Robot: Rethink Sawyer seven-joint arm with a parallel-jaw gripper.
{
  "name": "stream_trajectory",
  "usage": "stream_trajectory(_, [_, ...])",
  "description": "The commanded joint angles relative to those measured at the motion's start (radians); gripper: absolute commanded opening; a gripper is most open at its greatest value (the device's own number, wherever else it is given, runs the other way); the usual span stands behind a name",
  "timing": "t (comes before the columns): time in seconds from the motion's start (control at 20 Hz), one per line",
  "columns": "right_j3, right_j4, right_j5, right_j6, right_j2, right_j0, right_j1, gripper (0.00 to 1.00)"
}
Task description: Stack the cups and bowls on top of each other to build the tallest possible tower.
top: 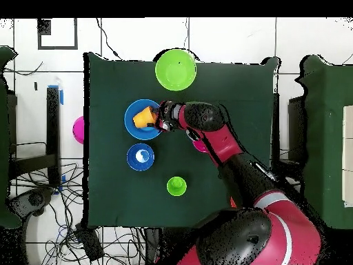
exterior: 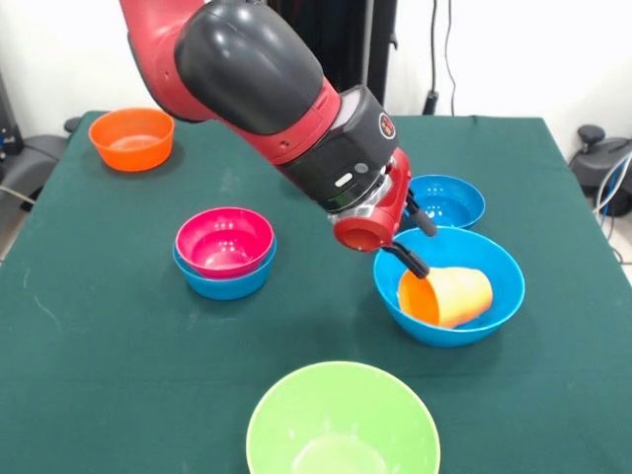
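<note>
While the red and black arm (exterior: pixel 267 89) slants down from the upper left of the front view, its wrist tilts toward the large blue bowl (exterior: pixel 449 286), and the end effector (exterior: pixel 413 247) hangs at that bowl's far rim. Two black fingers (exterior: pixel 407 259) show, set wide apart, the lower one touching the rim of the orange-yellow cup (exterior: pixel 446 296); they do not pinch the cup's wall. The arm stands over the green desk (exterior: pixel 99 326), which carries everything else.

The large lime green bowl (exterior: pixel 343 423) sits upright at the near edge of the front view, just in front of the large blue bowl. That blue bowl holds the orange-yellow cup, which lies on its side inside with its open mouth facing the left of the front view. A small blue bowl (exterior: pixel 446 200) stands just behind it, partly hidden by the wrist. To the left in the front view, a small pink-red bowl (exterior: pixel 224 240) nests in another small blue bowl (exterior: pixel 225 281), a tower of two. The small orange bowl (exterior: pixel 131 138) stands alone at the far left corner of the front view, well apart from the rest. In the overhead view a light green cup (top: pixel 176 185) stands by itself, nearer the robot's base.
</note>
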Motion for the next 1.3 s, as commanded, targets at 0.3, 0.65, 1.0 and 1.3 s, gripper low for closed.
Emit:
stream_trajectory(0.3, [-0.087,-0.096,-0.070,-0.040,-0.052,0.013,0.044,1.00])
stream_trajectory(0.65, [-0.092,-0.104,-0.127,-0.064,-0.009,-0.016,0.094,1.00])
stream_trajectory(1.0, [-0.079,-0.104,-0.163,-0.069,0.023,-0.035,0.103,1.00])
stream_trajectory(1.3, [-0.047,-0.090,-0.199,-0.056,0.081,-0.040,0.109,1.00])
